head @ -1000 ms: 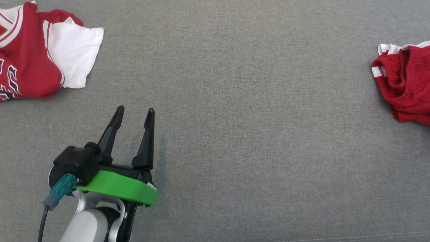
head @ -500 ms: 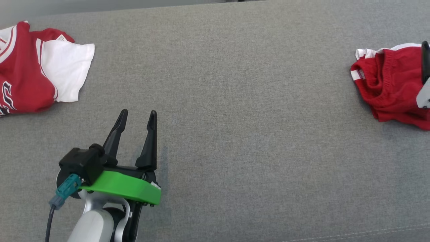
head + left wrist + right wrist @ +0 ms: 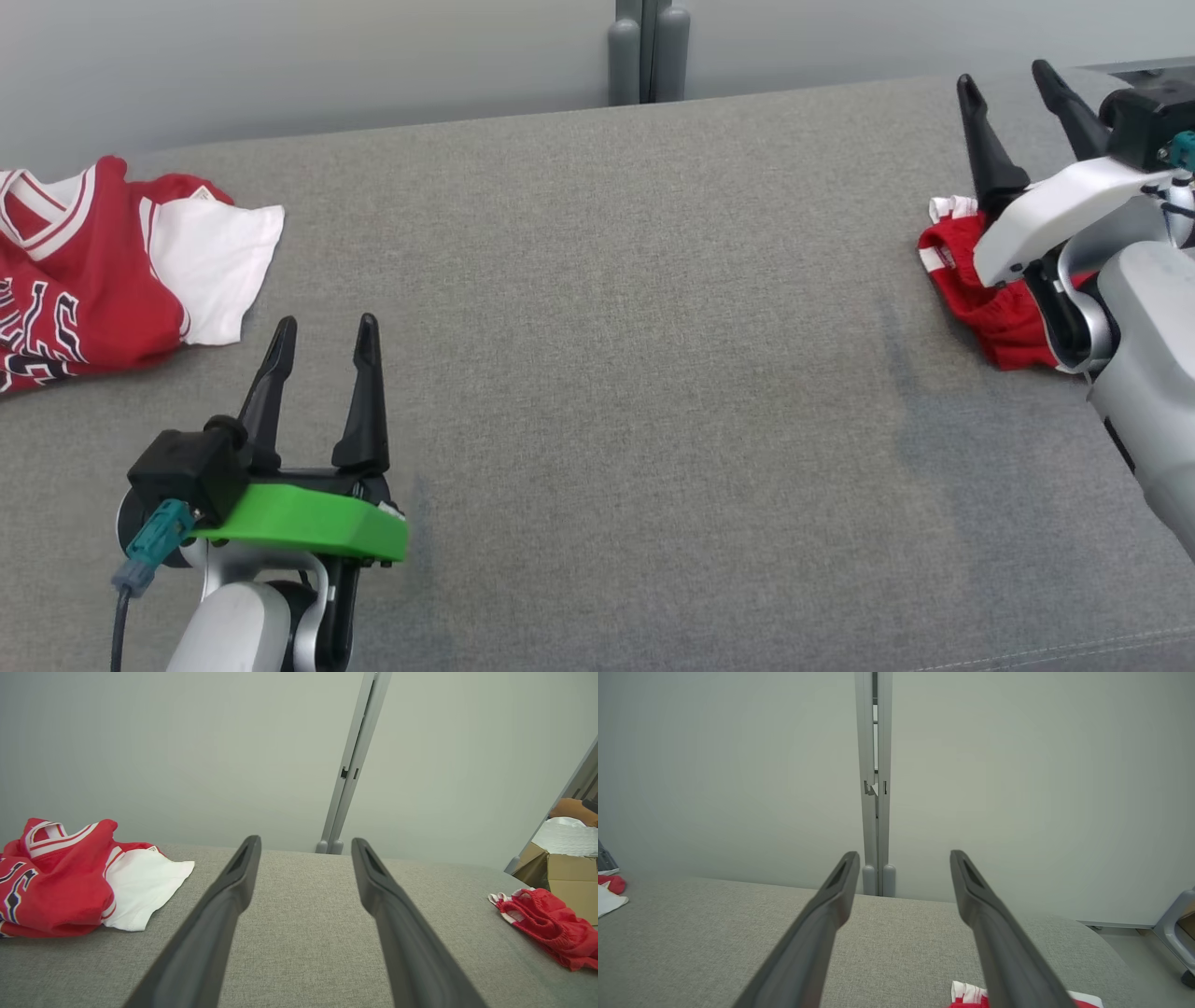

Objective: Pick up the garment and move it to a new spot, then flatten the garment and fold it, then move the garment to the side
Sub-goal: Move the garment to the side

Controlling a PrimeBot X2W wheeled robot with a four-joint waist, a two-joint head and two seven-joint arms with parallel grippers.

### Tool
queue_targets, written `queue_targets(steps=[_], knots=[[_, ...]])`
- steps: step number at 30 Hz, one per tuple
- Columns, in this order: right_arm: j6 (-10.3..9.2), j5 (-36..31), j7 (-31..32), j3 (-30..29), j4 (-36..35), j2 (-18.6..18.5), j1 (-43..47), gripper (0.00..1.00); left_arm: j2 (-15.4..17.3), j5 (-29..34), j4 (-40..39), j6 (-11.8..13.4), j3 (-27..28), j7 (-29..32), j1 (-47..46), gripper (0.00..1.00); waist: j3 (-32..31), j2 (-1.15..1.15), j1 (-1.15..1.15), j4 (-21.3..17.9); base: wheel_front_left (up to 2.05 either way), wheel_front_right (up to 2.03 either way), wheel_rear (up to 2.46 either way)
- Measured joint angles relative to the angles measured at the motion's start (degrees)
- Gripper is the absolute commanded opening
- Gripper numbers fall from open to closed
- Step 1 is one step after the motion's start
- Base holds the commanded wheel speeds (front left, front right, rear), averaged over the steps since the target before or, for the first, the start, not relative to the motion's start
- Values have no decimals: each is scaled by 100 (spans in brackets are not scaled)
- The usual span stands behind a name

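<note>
At nine o'clock in the head view, the picture's edge cuts off the red jersey, so we cannot read its lettering whole. At three o'clock, the right pincer and its wrist hide much of the red shorts. In the left wrist view, the edge crops a cardboard box at three o'clock.
</note>
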Motion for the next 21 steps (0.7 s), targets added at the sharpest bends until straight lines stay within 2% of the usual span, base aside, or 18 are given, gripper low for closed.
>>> queue_targets(steps=[2, 6, 12, 18, 21], knots=[[-27, -22, 0, -3, -142, 80, 101, 100, 3, 1, 38, 0, 76, -82, 13, 100, -119, 0, 0, -8, 0, 0, 0], [-277, -168, 0, -116, -471, 131, 432, 100, -7, 10, 160, 0, 186, -152, 111, 100, -341, 0, 0, -13, 0, 0, 0], [-478, -211, 0, -257, -888, 471, 1108, 100, -53, 52, 288, 0, 417, -230, 422, 100, -626, 0, 0, -2, 0, 0, 0], [-535, -200, 0, -412, -1254, 777, 1730, 100, -93, 200, 342, 0, 716, -303, 678, 100, -786, 0, 0, -40, 0, 0, 0], [-577, -250, 0, -534, -1422, 799, 1969, 100, -144, 211, 356, 0, 742, -326, 758, 100, -810, 0, 0, -65, 0, 0, 0]])
